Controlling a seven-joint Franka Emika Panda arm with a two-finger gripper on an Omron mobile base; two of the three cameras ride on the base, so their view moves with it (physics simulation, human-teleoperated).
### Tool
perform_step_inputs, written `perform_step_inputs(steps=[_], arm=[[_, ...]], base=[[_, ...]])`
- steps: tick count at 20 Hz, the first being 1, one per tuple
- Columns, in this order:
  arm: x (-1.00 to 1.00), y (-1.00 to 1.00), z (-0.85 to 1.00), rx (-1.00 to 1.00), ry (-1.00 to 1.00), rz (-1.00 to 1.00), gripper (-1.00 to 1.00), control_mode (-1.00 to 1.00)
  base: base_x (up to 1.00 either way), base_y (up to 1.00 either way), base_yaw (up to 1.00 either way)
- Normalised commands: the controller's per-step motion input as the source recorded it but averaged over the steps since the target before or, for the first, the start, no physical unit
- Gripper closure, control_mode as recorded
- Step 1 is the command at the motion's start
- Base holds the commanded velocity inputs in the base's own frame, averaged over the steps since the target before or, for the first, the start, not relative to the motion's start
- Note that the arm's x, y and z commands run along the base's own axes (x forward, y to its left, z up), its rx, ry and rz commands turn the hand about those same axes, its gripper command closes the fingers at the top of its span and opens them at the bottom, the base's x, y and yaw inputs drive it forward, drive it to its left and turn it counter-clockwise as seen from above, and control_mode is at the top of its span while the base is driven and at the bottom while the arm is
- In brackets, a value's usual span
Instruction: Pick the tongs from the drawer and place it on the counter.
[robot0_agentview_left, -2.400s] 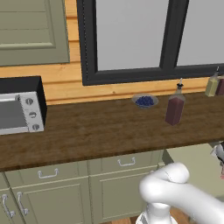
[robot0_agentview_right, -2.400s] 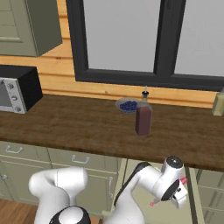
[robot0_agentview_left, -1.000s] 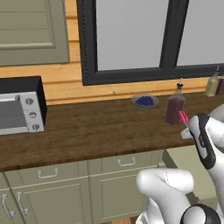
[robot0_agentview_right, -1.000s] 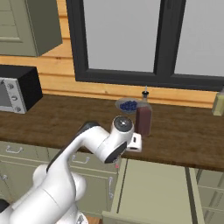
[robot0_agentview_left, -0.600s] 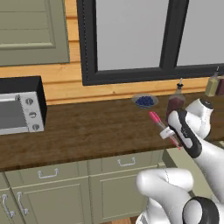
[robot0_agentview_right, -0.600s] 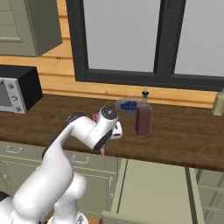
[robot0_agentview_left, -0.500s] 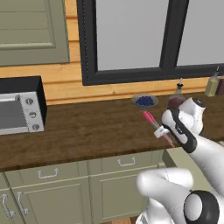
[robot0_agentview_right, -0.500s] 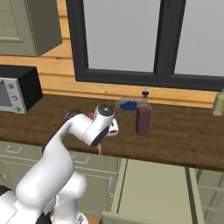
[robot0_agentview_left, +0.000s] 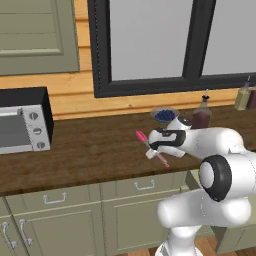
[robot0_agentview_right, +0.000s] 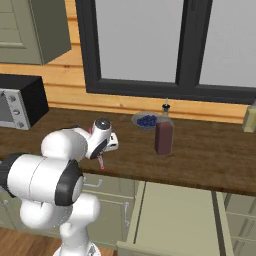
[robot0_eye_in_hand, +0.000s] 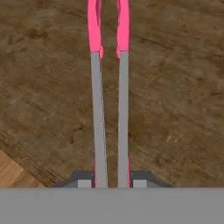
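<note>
My gripper (robot0_agentview_left: 152, 149) hovers just above the dark-brown counter (robot0_agentview_left: 90, 150), shut on the slim pink-red tongs (robot0_agentview_left: 141, 136). One tongs end points up and to the left, and the thin other end slants down towards the counter's front edge. From the right base view, the gripper (robot0_agentview_right: 103, 152) is near the counter's (robot0_agentview_right: 210, 155) front edge with the tongs (robot0_agentview_right: 101, 163) poking out below it. The hand view shows the tongs (robot0_eye_in_hand: 98, 109) running straight ahead over the wood grain (robot0_eye_in_hand: 175, 109), grey arms ending in pink tips. The pale olive drawer (robot0_agentview_right: 175, 220) stands pulled open below the counter, to the right.
A microwave (robot0_agentview_left: 20, 127) sits at the counter's left end. A bowl of blue berries (robot0_agentview_left: 164, 115) and a dark-red bottle (robot0_agentview_left: 201, 117) stand behind and right of the gripper, near the window wall. An olive bottle (robot0_agentview_left: 242, 97) is at the far right.
The arm has risen from the drawer on the right and swung left over the counter, carrying the tongs. Over the last half second it moved further left and lower.
</note>
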Motion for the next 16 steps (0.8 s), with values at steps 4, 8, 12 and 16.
perform_step_inputs(steps=[4, 8, 12, 16], arm=[[0.86, 0.38, -0.05, -0.01, 0.13, -0.03, 1.00, -1.00], [0.67, 0.21, -0.03, -0.01, 0.18, -0.02, 1.00, -1.00], [0.50, 0.12, -0.15, 0.00, 0.05, 0.00, 1.00, -1.00], [0.28, 0.02, -0.16, 0.00, 0.06, -0.01, 1.00, -1.00]], base=[[0.00, 0.00, 0.00], [0.00, 0.00, 0.00], [0.00, 0.00, 0.00], [0.00, 0.00, 0.00]])
